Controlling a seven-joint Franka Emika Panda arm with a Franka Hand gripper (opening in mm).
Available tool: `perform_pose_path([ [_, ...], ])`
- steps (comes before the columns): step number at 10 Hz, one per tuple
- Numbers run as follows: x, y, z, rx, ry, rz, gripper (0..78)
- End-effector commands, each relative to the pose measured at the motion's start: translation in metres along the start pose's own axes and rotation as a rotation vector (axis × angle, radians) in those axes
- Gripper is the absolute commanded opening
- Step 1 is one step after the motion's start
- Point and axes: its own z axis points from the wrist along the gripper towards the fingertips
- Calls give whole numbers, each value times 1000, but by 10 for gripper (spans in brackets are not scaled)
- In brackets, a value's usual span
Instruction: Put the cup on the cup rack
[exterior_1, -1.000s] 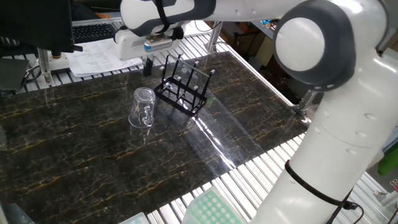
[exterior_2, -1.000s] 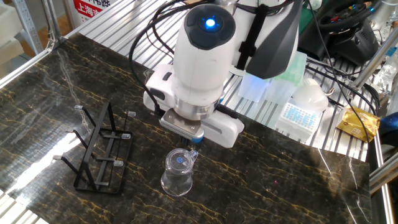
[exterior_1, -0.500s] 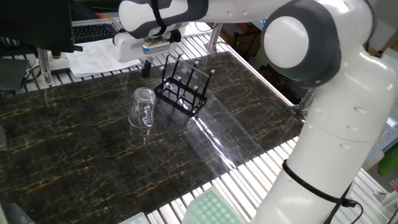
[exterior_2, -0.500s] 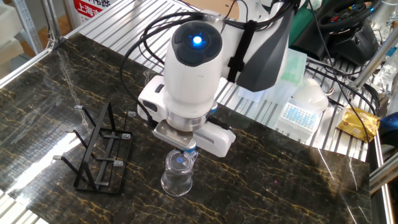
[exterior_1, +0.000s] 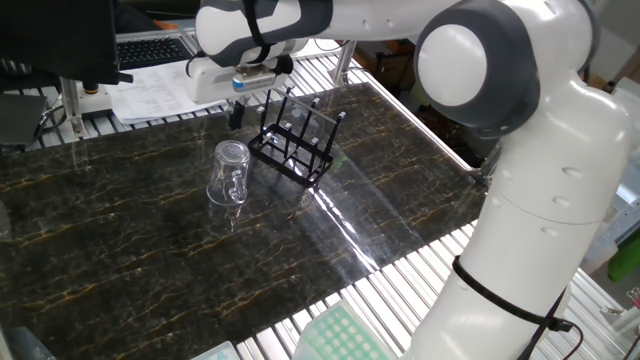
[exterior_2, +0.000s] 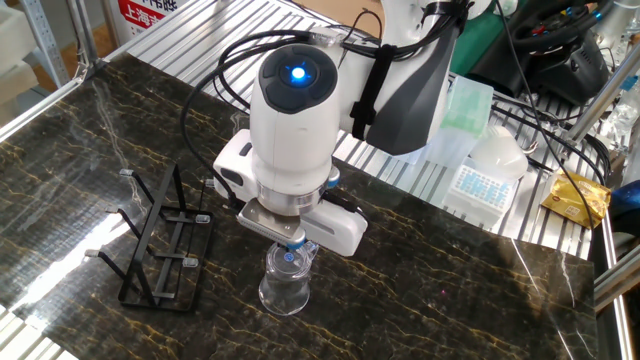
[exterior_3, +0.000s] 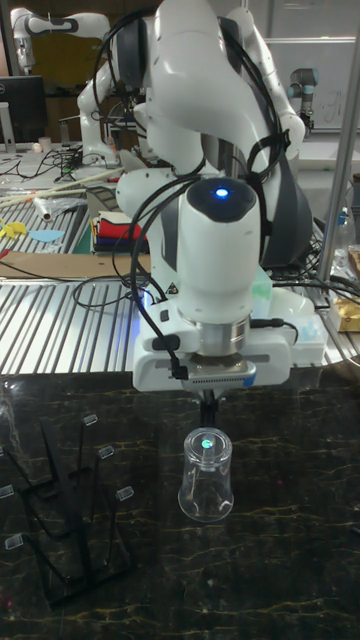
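Note:
The cup (exterior_1: 229, 172) is a clear glass mug standing upside down on the dark marble table, its handle facing the camera; it also shows as the cup (exterior_2: 285, 280) and the cup (exterior_3: 206, 475). Just right of it stands the black wire cup rack (exterior_1: 295, 140), seen from the other sides as the rack (exterior_2: 160, 240) and the rack (exterior_3: 65, 520). My gripper (exterior_1: 237, 110) hovers behind and above the cup, apart from it. The gripper (exterior_3: 209, 407) points down with its dark fingers close together and nothing between them. In the other fixed view the hand hides the fingertips.
Papers (exterior_1: 150, 95) and a keyboard (exterior_1: 150, 48) lie beyond the table's far edge. White tip boxes (exterior_2: 480, 185) and a yellow packet (exterior_2: 575, 200) sit on the slatted metal bench. A green box (exterior_1: 340, 335) lies at the near edge.
The arm has shifted sideways and a little lower, bringing the gripper closer over the cup. Cup and rack have not moved.

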Motion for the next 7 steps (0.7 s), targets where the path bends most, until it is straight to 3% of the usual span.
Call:
perform_pose_path([
  [1,-2,1,4,4,-4,7,0],
  [4,-2,1,4,3,-3,1,0],
  [5,-2,1,4,3,-3,1,774],
  [7,-2,1,4,3,-3,1,774],
])
